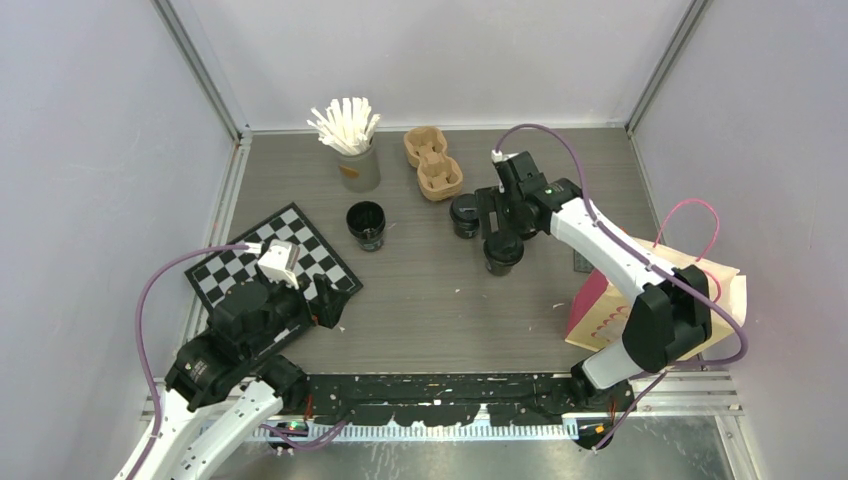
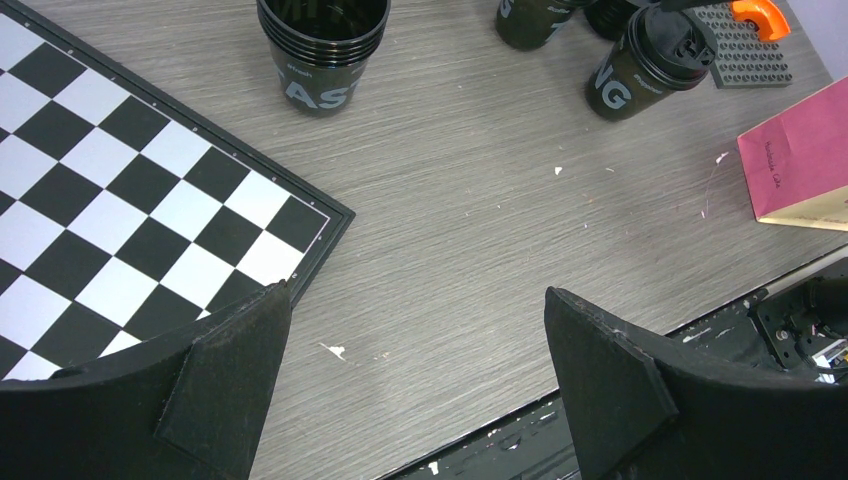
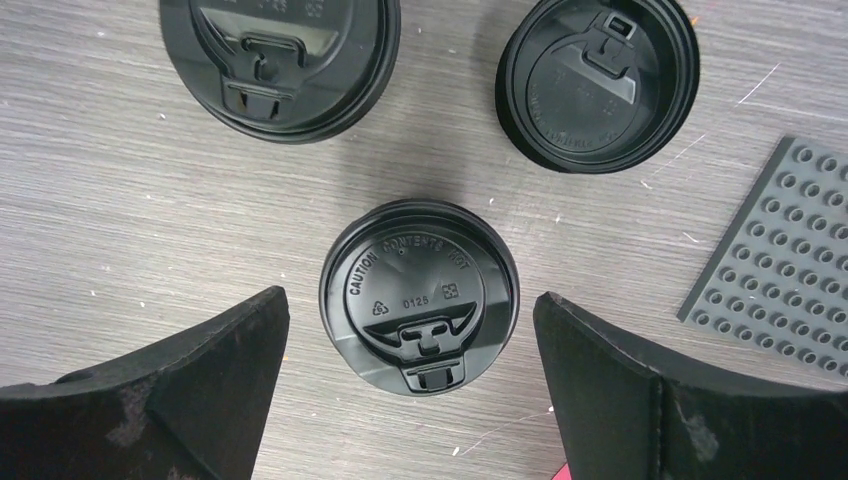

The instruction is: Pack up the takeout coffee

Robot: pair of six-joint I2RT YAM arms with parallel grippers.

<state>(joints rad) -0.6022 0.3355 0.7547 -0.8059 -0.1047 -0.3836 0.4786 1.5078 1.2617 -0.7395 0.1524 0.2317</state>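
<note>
A black lidded cup (image 3: 418, 296) stands on the table, directly below my right gripper (image 3: 410, 298), between its open fingers and not touched by them. It also shows in the top view (image 1: 503, 252) and the left wrist view (image 2: 650, 65). Two more black lids lie beyond it, one at upper left (image 3: 280, 60) and one at upper right (image 3: 598, 80). A stack of open black cups (image 1: 366, 224) with pale lettering stands mid-table and shows in the left wrist view (image 2: 322, 50). My right gripper (image 1: 505, 222) hovers over the lidded cup. My left gripper (image 2: 417, 292) is open and empty above bare table, near the chessboard corner (image 1: 325, 300).
A chessboard (image 1: 272, 260) lies at the left. The brown pulp carrier (image 1: 433, 162) and a grey cup of white sticks (image 1: 355, 150) stand at the back. A pink paper bag (image 1: 640, 300) lies at the right, with a grey studded plate (image 3: 790, 300) beside the cups.
</note>
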